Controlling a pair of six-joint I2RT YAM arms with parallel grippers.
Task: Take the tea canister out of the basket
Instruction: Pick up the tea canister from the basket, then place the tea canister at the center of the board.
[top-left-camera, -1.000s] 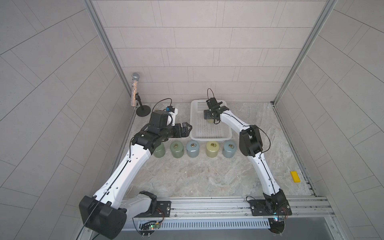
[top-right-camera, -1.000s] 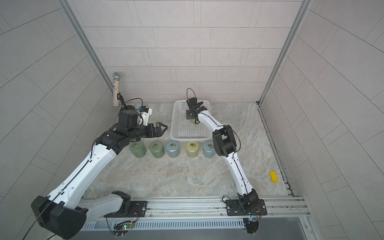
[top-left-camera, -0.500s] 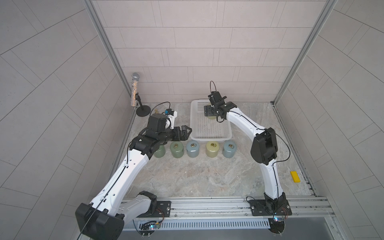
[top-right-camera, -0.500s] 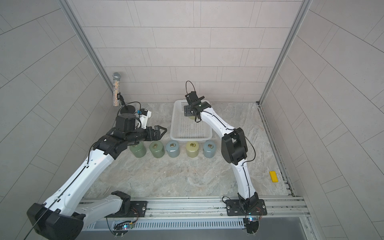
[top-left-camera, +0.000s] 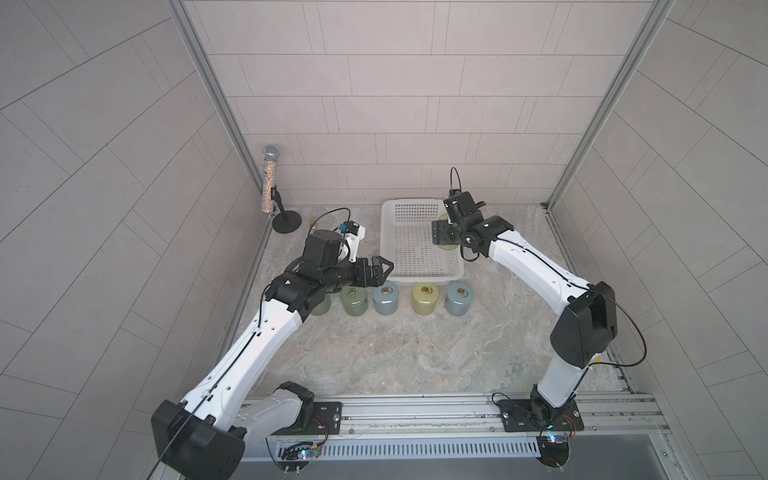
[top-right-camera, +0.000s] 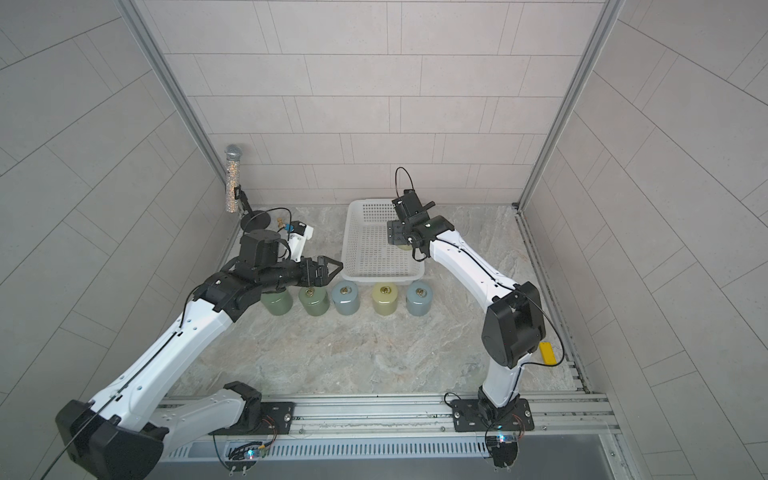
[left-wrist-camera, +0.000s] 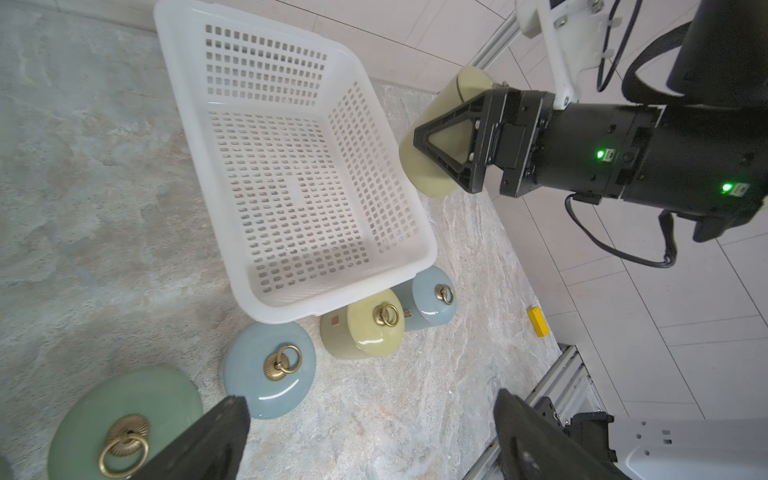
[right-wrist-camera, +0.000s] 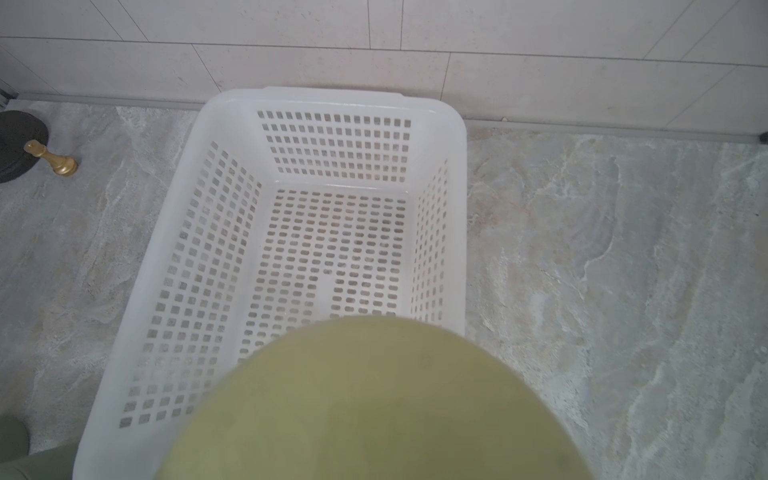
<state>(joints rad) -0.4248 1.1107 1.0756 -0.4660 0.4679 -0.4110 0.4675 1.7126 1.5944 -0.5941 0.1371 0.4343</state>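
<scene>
The white perforated basket (top-left-camera: 409, 204) (top-right-camera: 374, 249) (left-wrist-camera: 291, 187) (right-wrist-camera: 332, 249) stands at the back of the marble floor with nothing inside it. My right gripper (top-left-camera: 444, 235) (top-right-camera: 399, 232) is shut on a pale yellow-green tea canister (left-wrist-camera: 424, 178) (right-wrist-camera: 374, 407) (top-left-camera: 449, 247). The canister hangs tilted in the air over the basket's right rim. My left gripper (top-left-camera: 384, 270) (top-right-camera: 334, 270) (left-wrist-camera: 372, 409) is open and holds nothing. It hovers by the basket's near left corner, above the row of canisters.
Several canisters stand in a row before the basket: green (top-left-camera: 353, 299), blue (top-left-camera: 385, 298), yellow (top-left-camera: 424, 299), blue (top-left-camera: 458, 297), and one half hidden under my left arm. A microphone (top-left-camera: 270, 183) and a gold pawn (right-wrist-camera: 52, 158) stand at back left. A yellow block (top-right-camera: 547, 353) lies at right.
My right gripper has risen with the canister and moved from over the basket's back toward its right rim and nearer. My left gripper shifted only slightly and stayed open.
</scene>
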